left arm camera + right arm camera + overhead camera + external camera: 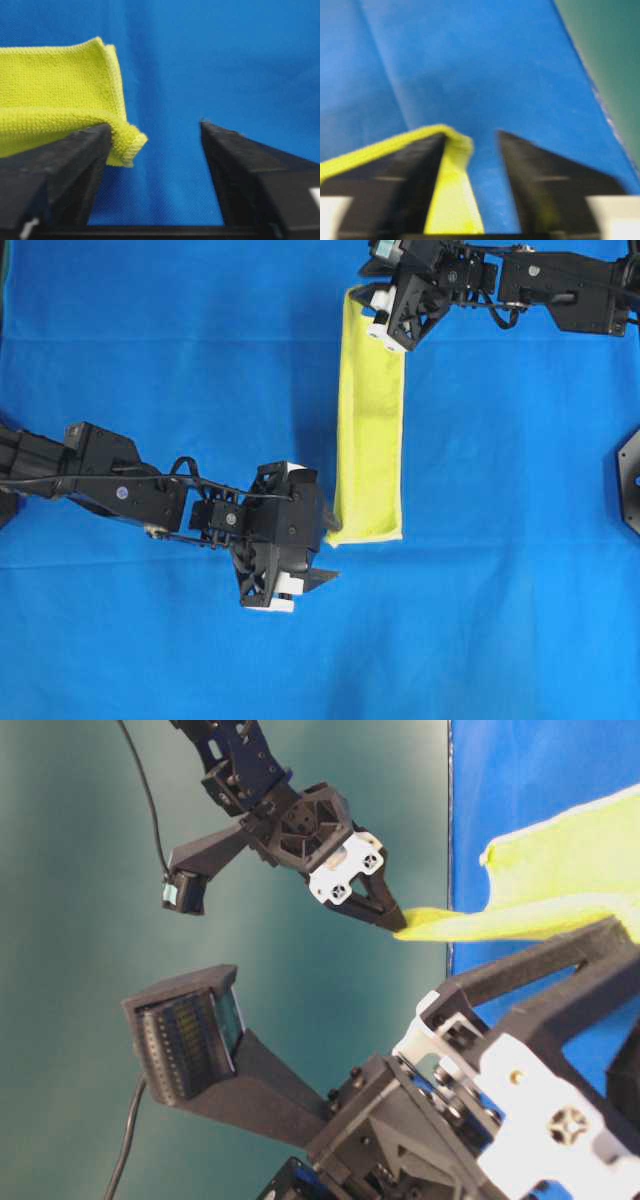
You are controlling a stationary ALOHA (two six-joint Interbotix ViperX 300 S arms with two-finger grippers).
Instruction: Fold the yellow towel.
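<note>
The left claw point(330, 545) is standing with its jaws spread wide, gripping nothing; in its wrist view one finger point(75, 155) is lying against the near corner of the yellow towel point(372, 420) while the other finger is standing apart over bare blue. The right claw point(372, 310) is also gaping wide and holding nothing, with the towel's far corner sitting between its fingers point(415, 160) and draping against one of them.

Outward from the two claws, the yellow towel is lying as a long narrow folded strip, running between them, its hemmed edges stacked on one another at the left claw's end. Only part of it is resting on the big blue cloth point(150, 350) that is covering the table. Both arms are reaching in over the cloth from opposite sides, the right one partly covering the strip's far end. A black plate point(628, 480) is sitting at the cloth's right edge, well apart from the towel.
</note>
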